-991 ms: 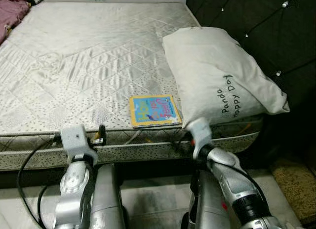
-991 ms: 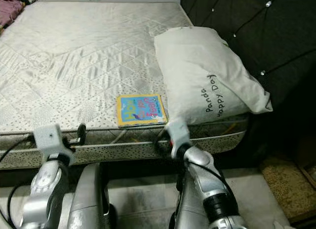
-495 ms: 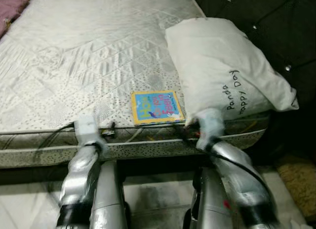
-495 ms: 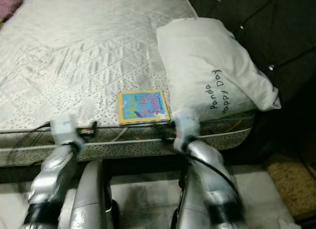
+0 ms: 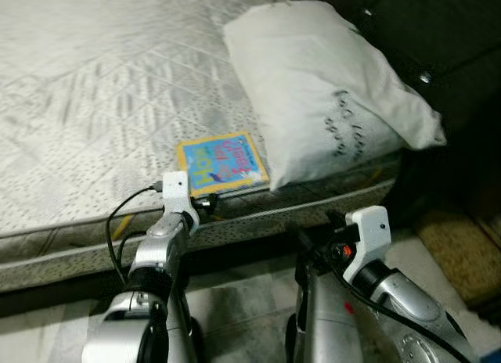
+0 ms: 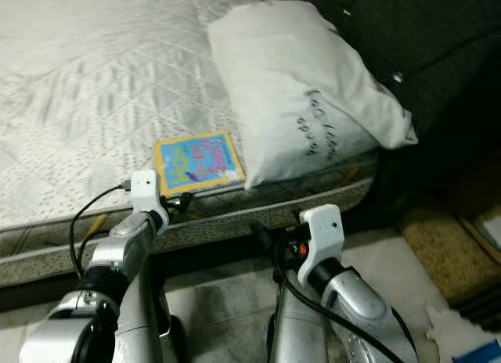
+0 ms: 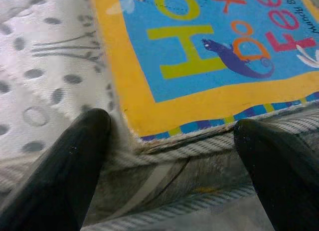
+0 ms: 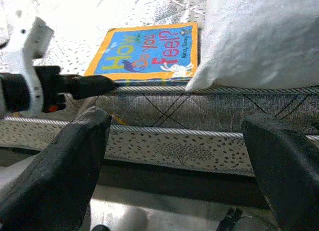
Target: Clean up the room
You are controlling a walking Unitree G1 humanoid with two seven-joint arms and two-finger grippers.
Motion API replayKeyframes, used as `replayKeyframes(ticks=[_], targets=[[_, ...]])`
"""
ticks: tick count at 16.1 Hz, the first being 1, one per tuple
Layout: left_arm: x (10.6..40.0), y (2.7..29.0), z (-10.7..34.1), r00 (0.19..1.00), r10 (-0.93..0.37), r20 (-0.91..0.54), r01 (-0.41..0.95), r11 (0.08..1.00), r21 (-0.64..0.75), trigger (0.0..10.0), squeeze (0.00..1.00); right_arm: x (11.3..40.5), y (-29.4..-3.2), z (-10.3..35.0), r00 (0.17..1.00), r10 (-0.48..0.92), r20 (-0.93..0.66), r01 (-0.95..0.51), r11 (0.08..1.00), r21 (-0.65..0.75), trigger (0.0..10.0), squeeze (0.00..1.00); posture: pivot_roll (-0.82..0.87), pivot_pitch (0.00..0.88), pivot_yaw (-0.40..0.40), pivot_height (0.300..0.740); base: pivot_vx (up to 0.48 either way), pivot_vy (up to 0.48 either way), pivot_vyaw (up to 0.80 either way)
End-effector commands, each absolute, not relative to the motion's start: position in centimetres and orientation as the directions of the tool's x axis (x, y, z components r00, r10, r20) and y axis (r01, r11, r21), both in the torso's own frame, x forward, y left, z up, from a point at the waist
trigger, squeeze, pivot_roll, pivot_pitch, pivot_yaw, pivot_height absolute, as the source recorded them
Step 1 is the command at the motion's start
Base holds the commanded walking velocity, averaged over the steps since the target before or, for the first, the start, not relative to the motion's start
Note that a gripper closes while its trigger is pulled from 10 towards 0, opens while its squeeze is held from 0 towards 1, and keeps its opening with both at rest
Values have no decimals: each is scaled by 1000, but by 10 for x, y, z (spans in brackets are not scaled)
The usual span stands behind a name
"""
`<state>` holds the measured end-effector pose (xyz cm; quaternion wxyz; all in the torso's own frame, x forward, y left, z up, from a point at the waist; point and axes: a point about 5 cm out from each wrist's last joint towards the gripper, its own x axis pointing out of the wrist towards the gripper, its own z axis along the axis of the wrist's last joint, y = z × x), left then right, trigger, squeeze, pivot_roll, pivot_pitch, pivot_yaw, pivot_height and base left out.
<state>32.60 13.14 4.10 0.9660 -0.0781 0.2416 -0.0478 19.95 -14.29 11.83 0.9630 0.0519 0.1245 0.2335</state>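
Picture book (image 5: 221, 163), yellow-bordered with a blue cover, is lying flat on the bare quilted mattress (image 5: 94, 89) right at its near edge, and its right side is sitting just beside, perhaps slightly under, the front corner of a white pillow (image 5: 321, 89). The pillow is bearing dark lettering, too blurred in the head views to read, and is leaning toward a dark tufted headboard (image 5: 423, 34) on the robot's right.

Left gripper (image 7: 172, 141) is reaching up to the mattress edge just below the book's near left corner. In the left wrist view its two black fingers (image 7: 75, 156) are standing apart with the book's corner and the mattress piping showing between them, so the jaws are spread and nothing is being held. The fingertips are sitting close to the mattress side, though whether they are touching it is hard to judge. In the head views the left wrist (image 5: 174, 192) is showing as a white block level with the mattress edge, with a black cable looping off it.

Right gripper (image 8: 174, 156) is hanging lower, in front of the bed's side and below the pillow. Its fingers (image 8: 70, 156) are also spread wide and gripping nothing, and between them the right wrist view is taking in the book, the pillow's corner and the left gripper's fingers at the mattress edge. A pale tiled floor (image 5: 235, 300) is lying under both arms.
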Motion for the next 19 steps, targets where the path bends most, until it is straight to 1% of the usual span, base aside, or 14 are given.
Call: replayKeyframes(ticks=[1, 3, 7, 12, 15, 17, 19], targets=[[324, 132, 34, 863, -130, -488, 42, 982, -187, 10000, 0, 197, -141, 124, 856, 470, -214, -447, 882, 149, 10000, 0, -260, 133, 10, 514, 0, 0, 0], [326, 132, 33, 854, -126, -505, 24, 979, -204, 10000, 0, 198, -144, 124, 855, 470, -221, -452, 883, 129, 10000, 0, -262, 134, 5, 514, 0, 0, 0], [329, 141, 34, 861, -99, -500, 3, 982, -189, 10000, 0, 202, -149, 124, 860, 454, -235, -440, 891, 111, 10000, 0, -255, 128, 4, 514, 0, 0, 0], [335, 150, 36, 871, -67, -486, -26, 983, -181, 10000, 0, 206, -147, 123, 856, 450, -252, -438, 893, 107, 10000, 0, -247, 104, 3, 514, 0, 0, 0], [339, 142, 40, 877, -92, -472, -4, 980, -199, 10000, 0, 213, -148, 123, 861, 448, -241, -438, 894, 95, 10000, 0, -241, 83, 8, 514, 0, 0, 0], [340, 130, 43, 881, -125, -456, 27, 976, -214, 10000, 0, 220, -146, 124, 866, 447, -224, -438, 894, 88, 10000, 0, -230, 59, 15, 514, 0, 0, 0], [338, 120, 44, 895, -127, -428, 21, 970, -244, 10000, 0, 228, -142, 123, 869, 451, -204, -443, 892, 86, 10000, 0, -217, 34, 24, 514, 0, 0, 0]])
